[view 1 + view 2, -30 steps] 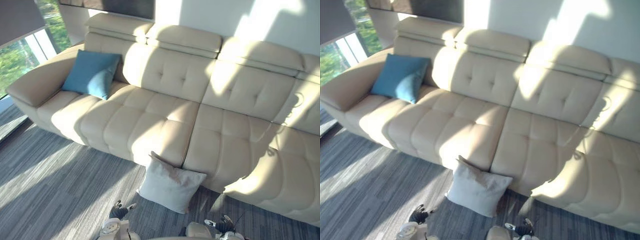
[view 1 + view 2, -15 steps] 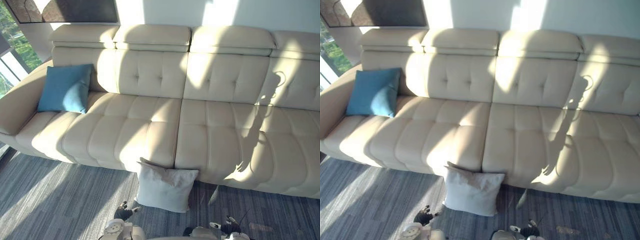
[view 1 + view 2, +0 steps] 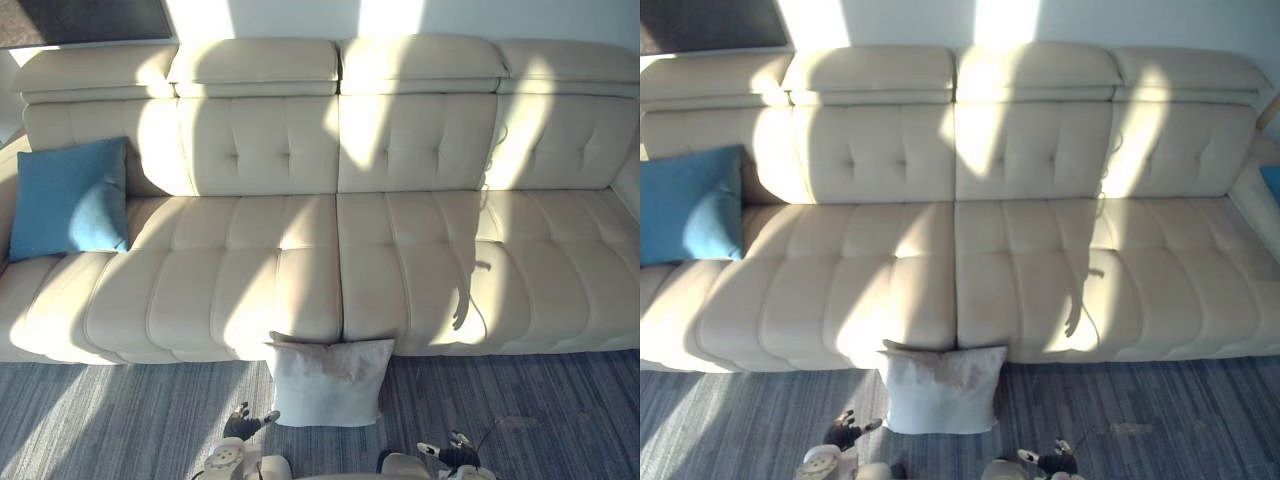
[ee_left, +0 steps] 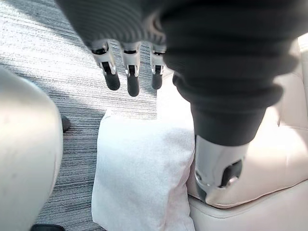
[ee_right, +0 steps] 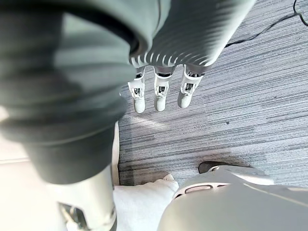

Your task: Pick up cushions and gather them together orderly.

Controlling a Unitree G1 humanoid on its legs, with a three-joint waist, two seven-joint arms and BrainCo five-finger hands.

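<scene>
A white cushion (image 3: 328,382) stands on the carpet, leaning against the front of the cream sofa (image 3: 400,250) near its middle seam. A blue cushion (image 3: 68,198) rests upright on the sofa's left seat against the backrest. My left hand (image 3: 240,425) hangs low just left of the white cushion, its fingers (image 4: 127,72) straight and holding nothing, with the white cushion (image 4: 139,178) below them. My right hand (image 3: 455,452) hangs to the cushion's right; its fingers (image 5: 161,94) are straight over the carpet, with a corner of the white cushion (image 5: 144,202) nearby.
Grey striped carpet (image 3: 520,410) runs along the sofa's front. A dark picture (image 3: 90,18) hangs on the wall at the upper left. A sliver of something blue (image 3: 1272,180) shows at the sofa's right end.
The camera has swung to the right, so the sofa now faces me squarely and the window is out of view. Both hands hang as before; the cushions have not moved.
</scene>
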